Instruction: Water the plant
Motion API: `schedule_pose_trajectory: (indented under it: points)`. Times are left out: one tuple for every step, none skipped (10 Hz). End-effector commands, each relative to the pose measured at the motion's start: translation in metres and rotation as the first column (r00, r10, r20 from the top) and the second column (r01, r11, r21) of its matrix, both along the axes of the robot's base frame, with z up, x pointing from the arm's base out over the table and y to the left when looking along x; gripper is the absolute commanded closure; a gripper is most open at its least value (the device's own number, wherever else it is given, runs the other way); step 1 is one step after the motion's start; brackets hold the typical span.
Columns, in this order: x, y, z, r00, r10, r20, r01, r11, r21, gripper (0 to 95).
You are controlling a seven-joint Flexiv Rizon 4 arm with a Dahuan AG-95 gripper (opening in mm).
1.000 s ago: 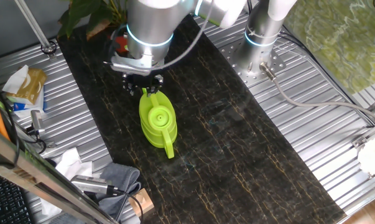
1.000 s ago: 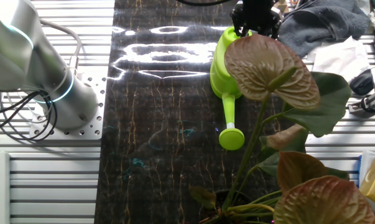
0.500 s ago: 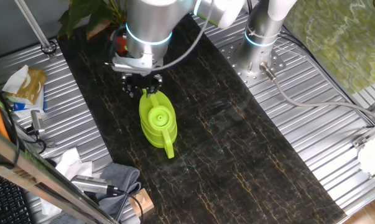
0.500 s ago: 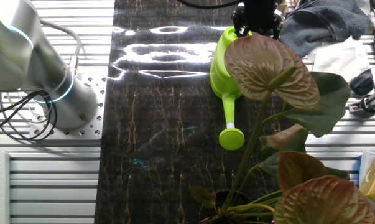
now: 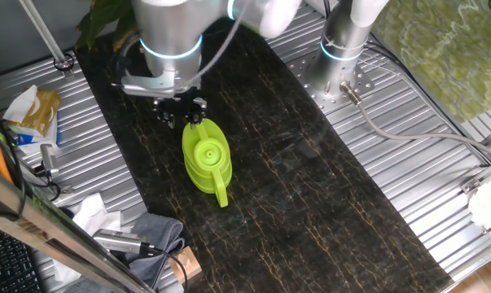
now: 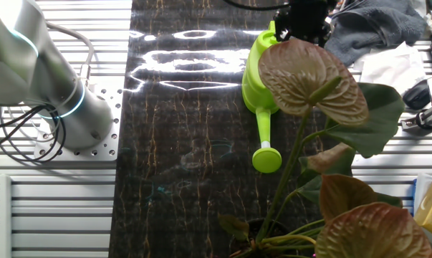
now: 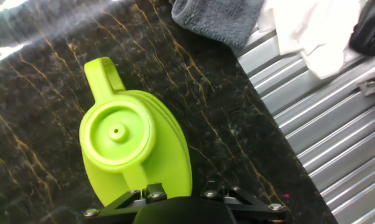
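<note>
The watering can (image 5: 205, 159) at centre frame is lime green all over. The table (image 5: 310, 195) beneath is black, veined with gold. Lower right in the other fixed view, the plant (image 6: 312, 75) shows brownish-red and green leaves. The towel (image 7: 221, 18) at the hand view's top is grey.

Bright overhead glare streaks the dark tabletop (image 6: 187, 64); arm (image 5: 168, 32) nearly still.

Support: dark marble-patterned mat (image 5: 310, 187) with gold veining, laid down the middle of a ribbed metal table (image 5: 440, 187). On mat: lime-green watering can (image 5: 205, 159), upright, left of centre. Grey cloth (image 5: 155, 232) overlaps mat's near-left corner; white crumpled paper (image 5: 90, 213) on ribbed metal beside it.
</note>
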State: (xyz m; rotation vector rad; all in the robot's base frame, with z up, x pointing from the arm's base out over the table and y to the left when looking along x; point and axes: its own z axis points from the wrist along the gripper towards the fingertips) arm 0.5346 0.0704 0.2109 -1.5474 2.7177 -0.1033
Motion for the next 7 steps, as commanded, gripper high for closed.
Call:
schedule_pose_trajectory:
  points:
    - [-0.0002, -0.0006, -0.0025, 1.000, -0.004, 0.002, 0.004, 1.000, 0.009, 57.0]
    - [0.0000, -0.0009, -0.0031, 1.000, -0.007, 0.003, 0.007, 1.000, 0.009, 57.0]
    - [0.0003, -0.0011, -0.0036, 1.000, -0.014, 0.003, 0.014, 1.000, 0.011, 57.0]
    - [0.0005, -0.0013, -0.0041, 1.000, -0.015, 0.003, 0.015, 1.000, 0.012, 57.0]
    - [0.0003, -0.0017, -0.0047, 1.000, -0.015, 0.004, 0.015, 1.000, 0.015, 57.0]
    - [0.0001, -0.0021, -0.0052, 1.000, -0.017, 0.004, 0.017, 1.000, 0.017, 57.0]
    - [-0.0004, -0.0029, -0.0063, 1.000, -0.023, 0.004, 0.023, 0.999, 0.022, 57.0]
